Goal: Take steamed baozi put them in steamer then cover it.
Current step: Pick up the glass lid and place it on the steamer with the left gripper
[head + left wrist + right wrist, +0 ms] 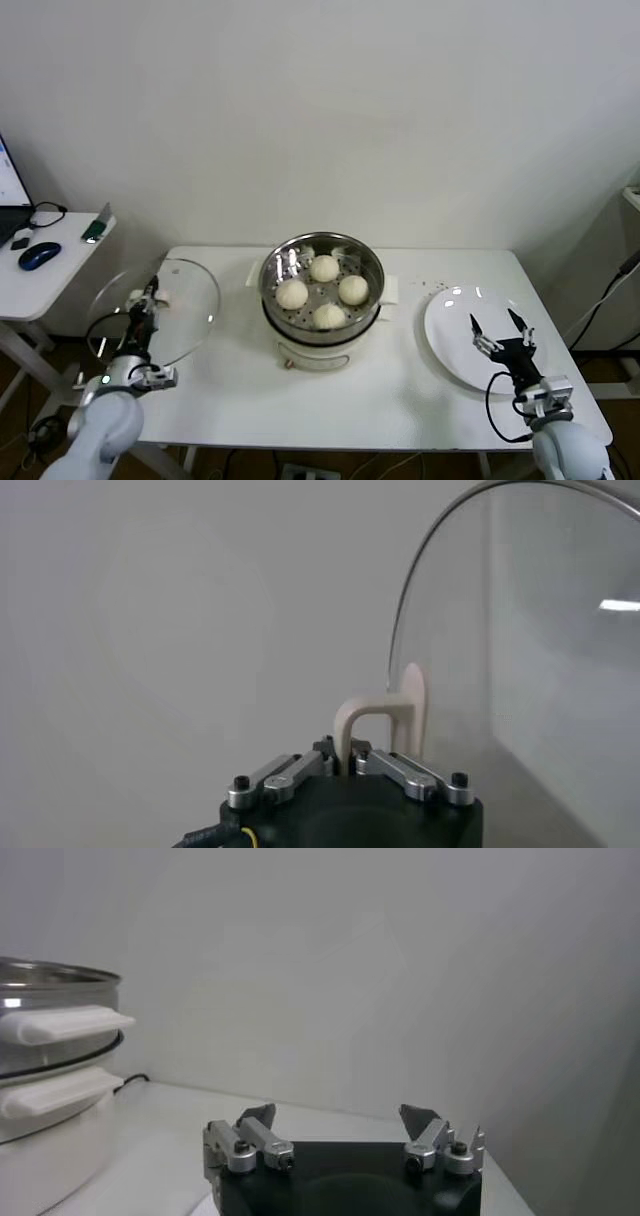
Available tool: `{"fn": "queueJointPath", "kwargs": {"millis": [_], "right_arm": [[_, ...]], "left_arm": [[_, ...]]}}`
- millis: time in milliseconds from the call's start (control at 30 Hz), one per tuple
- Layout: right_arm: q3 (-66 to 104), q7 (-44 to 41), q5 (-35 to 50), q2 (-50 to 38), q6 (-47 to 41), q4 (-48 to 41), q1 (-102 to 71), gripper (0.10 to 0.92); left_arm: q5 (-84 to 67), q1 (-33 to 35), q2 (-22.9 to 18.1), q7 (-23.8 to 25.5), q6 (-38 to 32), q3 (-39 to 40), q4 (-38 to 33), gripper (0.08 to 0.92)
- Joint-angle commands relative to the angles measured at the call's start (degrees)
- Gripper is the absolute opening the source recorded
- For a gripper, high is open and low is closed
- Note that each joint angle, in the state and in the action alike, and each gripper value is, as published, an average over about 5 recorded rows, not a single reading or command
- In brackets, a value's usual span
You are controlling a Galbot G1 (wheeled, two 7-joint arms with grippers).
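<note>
Fingers of the left gripper [149, 296] clamp the glass lid's handle [375, 722]; right gripper [503, 330] hovers spread over the plate [450, 345].

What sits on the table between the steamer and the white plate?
Small dark crumbs: in the head view, only crumb-strewn tabletop separates the steamer from the white plate, where the open right gripper hovers.

The left pincer [150, 298] is sitting at about nine o'clock in the head view, its arm reaching up from the lower corner, jaws clamping tight together. The right pincer [503, 333] is resting at four o'clock, pointing upward, fingers spreading wide apart.
</note>
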Motion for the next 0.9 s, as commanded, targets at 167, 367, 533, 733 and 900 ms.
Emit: {"fn": "queueJointPath", "kwargs": {"millis": [167, 367, 533, 733, 900], "right_arm": [[-3.6, 0.4, -1.0, -2.4, -0.3, -3.4, 5.4, 0.823], [-5.4, 0.6, -2.0, -2.1, -0.3, -5.5, 8.0, 0.823], [-6.0, 0.5, -2.5, -1.9, -0.1, -6.9, 9.1, 0.823], [-5.4, 0.2, -2.6, -1.8, 0.4, -7.5, 9.1, 0.823], [-4.5, 0.1, -3.0, -1.4, 0.9, -7.8, 8.6, 0.823]], "left_arm": [[-10.2, 1.6, 12.4, 5.5, 28.1, 9.9, -28.0, 0.155], [-5.2, -7.2, 10.4, 11.5, 30.9, 21.7, -28.2, 0.155], [3.2, -17.1, 3.1, 18.3, 30.9, 28.6, -24.3, 0.155], [9.8, -23.5, -5.5, 23.0, 30.9, 34.7, -17.9, 0.155], [13.1, -27.3, -12.9, 25.1, 30.9, 37.6, -12.5, 0.155]]}}
